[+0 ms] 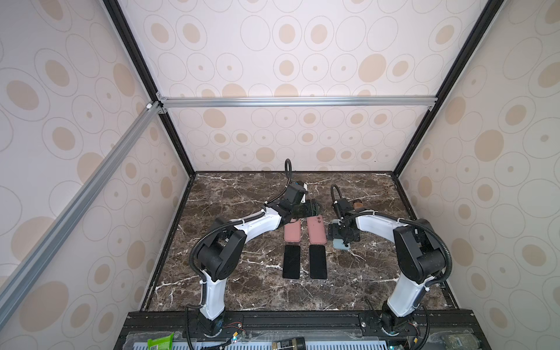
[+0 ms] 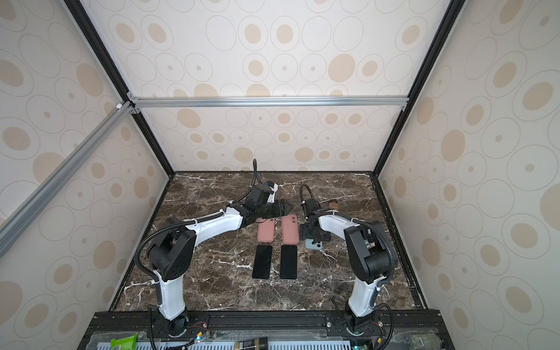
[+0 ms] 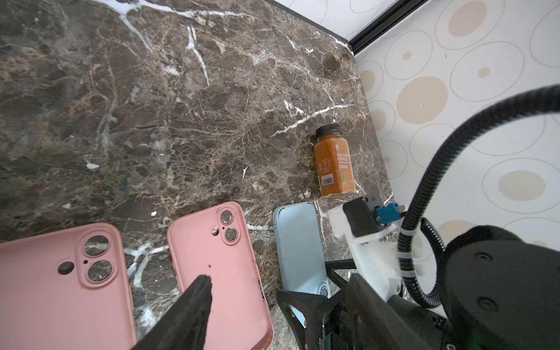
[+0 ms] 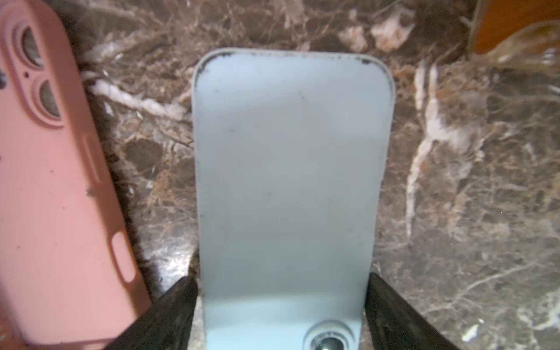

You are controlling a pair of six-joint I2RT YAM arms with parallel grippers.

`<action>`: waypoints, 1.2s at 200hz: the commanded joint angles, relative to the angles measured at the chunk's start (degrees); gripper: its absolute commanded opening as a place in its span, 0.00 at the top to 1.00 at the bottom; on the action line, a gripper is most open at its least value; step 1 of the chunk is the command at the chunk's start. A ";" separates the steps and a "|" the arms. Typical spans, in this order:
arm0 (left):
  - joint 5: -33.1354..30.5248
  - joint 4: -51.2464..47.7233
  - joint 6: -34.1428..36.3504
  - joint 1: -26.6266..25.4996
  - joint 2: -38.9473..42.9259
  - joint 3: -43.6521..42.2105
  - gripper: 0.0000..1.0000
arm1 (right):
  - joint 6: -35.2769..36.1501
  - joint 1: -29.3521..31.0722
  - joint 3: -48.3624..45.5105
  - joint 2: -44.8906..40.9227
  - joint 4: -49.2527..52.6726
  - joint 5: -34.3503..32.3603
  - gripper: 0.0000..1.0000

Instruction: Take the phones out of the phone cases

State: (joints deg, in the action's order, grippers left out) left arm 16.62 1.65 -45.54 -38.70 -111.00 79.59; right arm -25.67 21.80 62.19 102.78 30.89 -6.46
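A light-blue phone case [image 4: 288, 166] lies back up on the marble, and a camera lens [image 4: 328, 341] of the phone inside shows through its cutout. My right gripper [image 4: 280, 280] straddles the lens end, its black fingers [image 4: 175, 306] against both long edges. In both top views that gripper [image 1: 342, 238] [image 2: 315, 238] covers most of the case [image 1: 341, 246] [image 2: 313, 245]. My left gripper [image 3: 278, 277] hovers open and empty above the far end of the pink cases [image 1: 303, 209] [image 2: 274, 209], one finger [image 3: 194, 306] over the right pink case [image 3: 218, 272].
Two empty pink cases [image 1: 292, 231] [image 1: 317, 230] lie side by side left of the blue one, with two bare black phones [image 1: 291, 262] [image 1: 318, 262] nearer the front. An orange spice bottle [image 3: 333, 163] [image 1: 359, 206] lies just behind the right gripper.
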 commanded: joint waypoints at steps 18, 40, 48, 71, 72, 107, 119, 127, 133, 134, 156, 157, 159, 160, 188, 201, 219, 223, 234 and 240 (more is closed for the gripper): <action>-0.45 0.92 -0.03 0.11 -0.09 0.92 0.30 | -2.37 0.28 0.28 2.78 5.72 -3.74 0.19; 0.22 1.20 -0.71 0.11 -1.05 1.26 0.30 | -2.85 0.06 -0.59 2.22 5.73 -3.29 0.22; 1.03 1.77 -1.27 0.11 -1.53 1.35 0.30 | -2.74 -0.28 -1.33 1.41 4.83 -1.76 0.22; 2.08 3.47 -3.13 -0.33 -2.43 1.25 0.31 | -2.35 -2.43 -5.62 -2.46 -1.15 6.50 0.23; 2.13 3.55 -3.19 -0.33 -2.45 1.26 0.31 | -2.40 -2.58 -5.78 -2.66 -1.43 6.88 0.23; 4.61 4.96 -6.18 -1.67 -5.80 3.01 0.33 | -2.98 -8.26 -11.51 -6.30 -9.30 20.59 0.26; 5.24 5.40 -7.21 -2.41 -7.04 3.68 0.33 | -3.10 -9.50 -13.02 -7.02 -11.07 23.50 0.26; 5.07 5.50 -7.74 -2.99 -7.70 4.19 0.34 | -3.16 -10.12 -13.83 -7.39 -12.03 24.81 0.26; 5.05 5.55 -8.04 -3.42 -8.19 4.70 0.35 | -3.24 -10.51 -14.32 -7.63 -12.62 25.63 0.26; 5.11 5.60 -8.15 -3.45 -8.32 4.78 0.35 | -3.24 -10.58 -14.48 -7.65 -12.71 25.75 0.25; 6.35 5.66 -9.75 -4.61 -11.04 6.93 0.35 | -3.50 -11.93 -16.41 -8.45 -14.50 27.46 0.26; 6.33 5.70 -9.79 -4.71 -11.15 7.09 0.35 | -3.51 -11.94 -16.45 -8.51 -14.57 27.51 0.26; 6.41 5.64 -9.93 -4.78 -11.40 7.31 0.35 | -3.51 -11.98 -16.57 -8.59 -14.64 27.48 0.26; 6.50 5.60 -9.97 -4.80 -11.55 7.41 0.35 | -3.51 -11.97 -16.66 -8.62 -14.68 27.51 0.26; 8.07 3.43 -10.34 -5.87 -15.67 11.94 0.38 | -2.89 -12.31 -17.59 -9.31 -14.88 27.12 0.26; 8.95 2.30 -10.19 -6.35 -17.49 14.18 0.38 | -2.64 -12.39 -17.94 -9.51 -14.73 26.92 0.26; 9.83 1.38 -10.27 -6.91 -19.51 16.57 0.39 | -2.40 -12.40 -18.21 -9.75 -14.72 26.39 0.26; 9.96 1.26 -10.39 -7.00 -19.82 16.99 0.39 | -2.35 -12.38 -18.18 -9.75 -14.70 26.38 0.26; 10.01 0.59 -10.39 -7.16 -20.85 17.98 0.42 | -2.27 -12.44 -18.17 -9.88 -14.68 26.23 0.26; 10.01 -0.09 -10.28 -7.21 -21.36 18.71 0.42 | -2.22 -12.45 -18.17 -9.85 -14.64 26.23 0.25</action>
State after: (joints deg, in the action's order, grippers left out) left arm 25.30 4.25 -54.76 -45.41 -130.37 94.39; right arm -27.88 9.30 46.50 91.81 11.99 19.14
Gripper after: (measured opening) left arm 0.590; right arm 0.758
